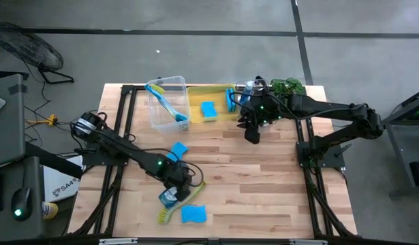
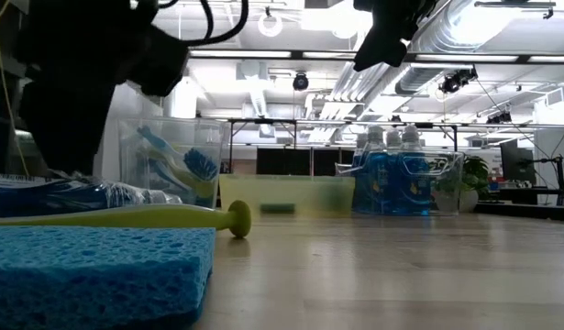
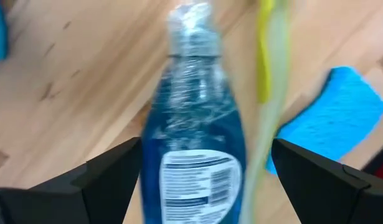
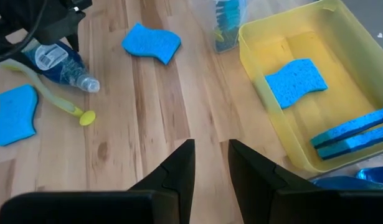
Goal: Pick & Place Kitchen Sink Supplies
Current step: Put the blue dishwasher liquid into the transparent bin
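Fingers point(image 3: 110, 177) (left, spread wide) flank soap bottle point(image 3: 194, 143), not touching.

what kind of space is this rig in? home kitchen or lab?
Looks like a lab or industrial workspace, not a kitchen. The low view shows exposed ceiling ducts and strip lighting over an open room with monitors; the high view shows a bare concrete floor around the wooden table.

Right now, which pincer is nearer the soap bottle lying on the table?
Left. The left pincer is open, its fingers on either side of the soap bottle. The right pincer hovers across the table beside the yellow bin, empty.
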`<state>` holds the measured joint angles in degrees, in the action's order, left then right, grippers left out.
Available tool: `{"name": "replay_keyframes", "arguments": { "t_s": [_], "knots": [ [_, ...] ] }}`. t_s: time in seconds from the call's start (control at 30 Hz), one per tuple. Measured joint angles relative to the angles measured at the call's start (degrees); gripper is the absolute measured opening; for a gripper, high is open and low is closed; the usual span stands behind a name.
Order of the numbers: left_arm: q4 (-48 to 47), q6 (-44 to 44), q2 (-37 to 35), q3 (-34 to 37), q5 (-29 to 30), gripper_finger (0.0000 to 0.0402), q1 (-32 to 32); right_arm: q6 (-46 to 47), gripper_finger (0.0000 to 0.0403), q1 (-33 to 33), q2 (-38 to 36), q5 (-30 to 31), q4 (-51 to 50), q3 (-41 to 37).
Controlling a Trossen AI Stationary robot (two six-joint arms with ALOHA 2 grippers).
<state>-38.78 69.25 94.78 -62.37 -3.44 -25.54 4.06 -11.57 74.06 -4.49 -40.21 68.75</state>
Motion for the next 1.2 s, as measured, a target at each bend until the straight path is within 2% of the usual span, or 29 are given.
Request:
{"name": "replay_keyframes", "arguments": {
  "t_s": [0.23,0.63,0.9,1.03,1.2],
  "knots": [
    [-3.4,1.9,0.0,-0.1,1.6,0.0351,-2.0,-0.3,0.0090,0.0,0.0,-0.3,-0.6,0.0],
    [-1.7,3.0,1.0,-0.1,3.8,0.0351,-2.8,1.4,0.0090,0.0,0.0,-0.3,-0.7,0.0],
    [-0.6,3.0,5.3,-1.0,0.8,0.0351,-3.4,2.5,0.0090,0.1,0.0,-0.2,-0.8,0.0],
    [-0.1,2.7,7.2,-1.2,2.9,0.0351,-4.3,2.5,0.0090,1.2,0.0,0.7,-1.1,-0.2],
    [-0.5,1.4,10.6,-1.5,2.2,0.0351,-5.4,2.9,0.0090,4.0,0.0,2.9,-1.5,-0.2]
  ]
}}
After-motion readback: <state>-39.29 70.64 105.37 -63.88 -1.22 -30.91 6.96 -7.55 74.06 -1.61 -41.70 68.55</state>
